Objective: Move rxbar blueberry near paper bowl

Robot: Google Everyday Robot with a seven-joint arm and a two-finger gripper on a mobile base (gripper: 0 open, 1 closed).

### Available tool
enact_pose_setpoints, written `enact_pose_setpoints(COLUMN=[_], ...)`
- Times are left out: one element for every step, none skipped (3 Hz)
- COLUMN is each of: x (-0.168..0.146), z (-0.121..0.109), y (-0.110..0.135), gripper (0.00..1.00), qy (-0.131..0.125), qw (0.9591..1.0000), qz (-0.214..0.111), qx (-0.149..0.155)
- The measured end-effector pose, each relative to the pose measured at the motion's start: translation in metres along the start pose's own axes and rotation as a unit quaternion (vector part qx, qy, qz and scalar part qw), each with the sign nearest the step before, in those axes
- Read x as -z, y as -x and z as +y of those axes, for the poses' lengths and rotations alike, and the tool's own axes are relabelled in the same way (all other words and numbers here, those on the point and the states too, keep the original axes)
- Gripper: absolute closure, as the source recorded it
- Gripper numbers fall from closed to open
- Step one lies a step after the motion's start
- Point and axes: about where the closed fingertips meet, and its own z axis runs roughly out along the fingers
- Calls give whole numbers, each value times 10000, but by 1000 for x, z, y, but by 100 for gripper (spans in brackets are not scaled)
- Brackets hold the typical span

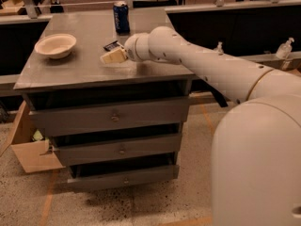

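Observation:
The rxbar blueberry [112, 45] is a small dark flat wrapper lying on the grey cabinet top [75, 72], partly hidden behind my gripper. The paper bowl [55, 45] is cream and round, and sits at the left of the top, well apart from the bar. My gripper [109, 57] has cream fingers pointing left, just in front of the bar and low over the top. My white arm reaches in from the right.
An upright blue drink can [121, 17] stands behind the bar near the back edge. The cabinet has three drawers [113, 117] below. A cardboard box [28, 147] lies on the floor at the left. A dark counter with bottles [284, 47] runs along the right.

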Motion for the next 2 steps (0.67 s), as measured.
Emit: enact_pose_setpoints(x=[-10, -19], z=[-1, -1], y=[-1, -6], gripper=[20, 22], qy=[63, 150], qw=[9998, 9993], qz=[-70, -85], qx=[-166, -338])
